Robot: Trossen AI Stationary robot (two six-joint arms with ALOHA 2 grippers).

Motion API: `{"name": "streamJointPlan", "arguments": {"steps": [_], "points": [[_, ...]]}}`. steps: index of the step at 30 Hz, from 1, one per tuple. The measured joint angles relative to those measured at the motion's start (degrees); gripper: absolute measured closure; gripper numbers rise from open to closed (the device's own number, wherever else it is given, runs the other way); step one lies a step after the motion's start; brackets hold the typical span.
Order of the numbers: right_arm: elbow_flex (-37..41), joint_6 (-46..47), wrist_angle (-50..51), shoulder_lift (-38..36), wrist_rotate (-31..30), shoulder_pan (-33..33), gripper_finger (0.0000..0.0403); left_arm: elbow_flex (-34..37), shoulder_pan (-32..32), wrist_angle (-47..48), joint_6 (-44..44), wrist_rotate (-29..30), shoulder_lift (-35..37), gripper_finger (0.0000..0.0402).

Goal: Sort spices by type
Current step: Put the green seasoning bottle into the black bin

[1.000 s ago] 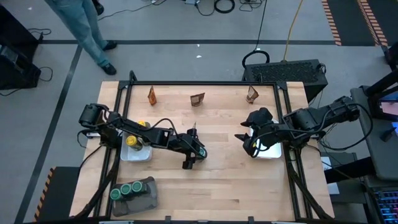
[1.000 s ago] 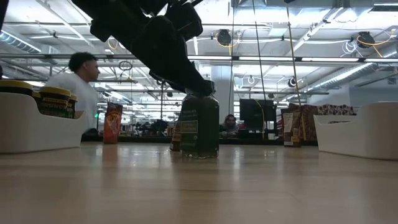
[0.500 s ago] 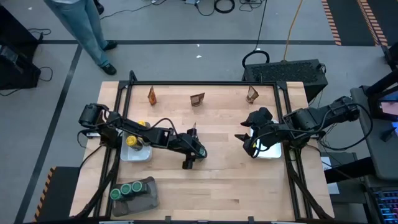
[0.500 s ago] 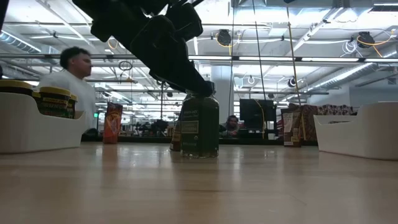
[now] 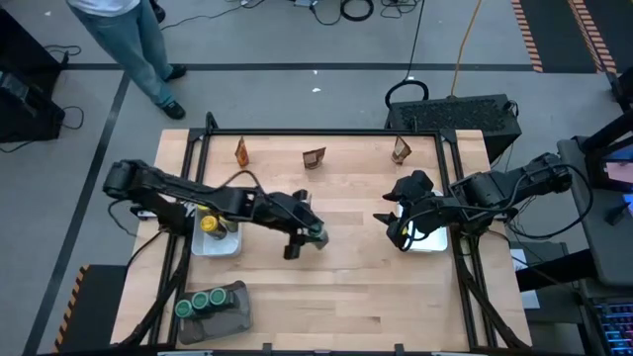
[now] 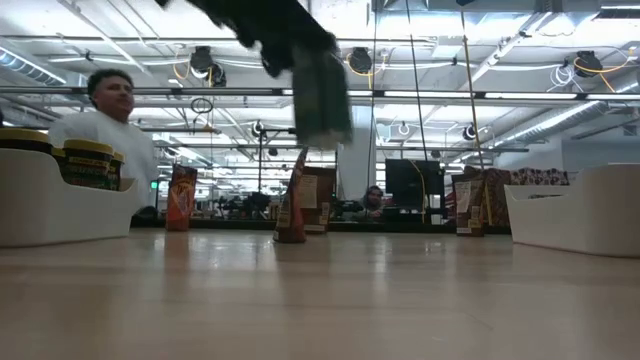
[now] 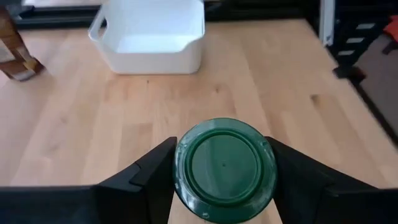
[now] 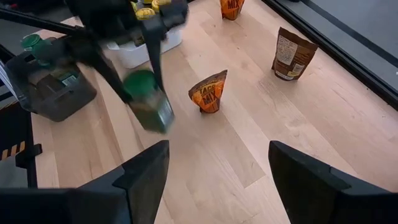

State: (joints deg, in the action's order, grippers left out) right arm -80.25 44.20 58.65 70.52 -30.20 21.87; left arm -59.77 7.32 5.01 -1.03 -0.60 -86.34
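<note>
Gripping the small green-lidded glass spice jar (image 7: 224, 163) by its sides, my left gripper (image 5: 309, 234) holds it upright, clear of the wooden worktop (image 5: 356, 287) near its middle. The dark grey tray (image 5: 229, 309) with three green-lidded jars (image 5: 200, 302) sits at the near left corner, closest to this arm. A white tray (image 5: 220, 243) of yellow-lidded jars (image 5: 209, 224) lies between. My right gripper (image 5: 395, 229) waits released by the right edge.
</note>
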Motion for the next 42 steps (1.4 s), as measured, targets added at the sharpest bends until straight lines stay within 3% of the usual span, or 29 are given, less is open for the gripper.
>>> {"name": "streamJointPlan", "arguments": {"steps": [4, 11, 16, 28, 42], "points": [[0.0, -0.08, -0.24, 0.02, 0.02, 0.0, 0.0145, -0.45, 1.51, 7.33, -2.05, 0.03, 6.69, 0.0187], [0.0, -0.35, -4.88, 0.02, 0.58, 0.0, 0.0145, -0.54, 6.71, 17.91, -13.33, -0.22, 17.89, 0.0186], [0.0, -4.36, -11.88, 0.15, 4.32, 0.0, 0.0145, -0.54, 11.31, 21.71, -21.4, 0.69, 22.75, 0.0185], [-0.02, -0.27, -26.13, 7.19, 5.14, 0.85, 0.0145, -0.52, 24.04, 30.6, -22.55, 0.69, 24.25, 0.0185], [-0.02, 3.2, -41.7, 15.57, 8.26, 1.08, 0.0145, -0.5, 37.39, 32.14, -22.63, 0.11, 24.68, 0.0185]]}}
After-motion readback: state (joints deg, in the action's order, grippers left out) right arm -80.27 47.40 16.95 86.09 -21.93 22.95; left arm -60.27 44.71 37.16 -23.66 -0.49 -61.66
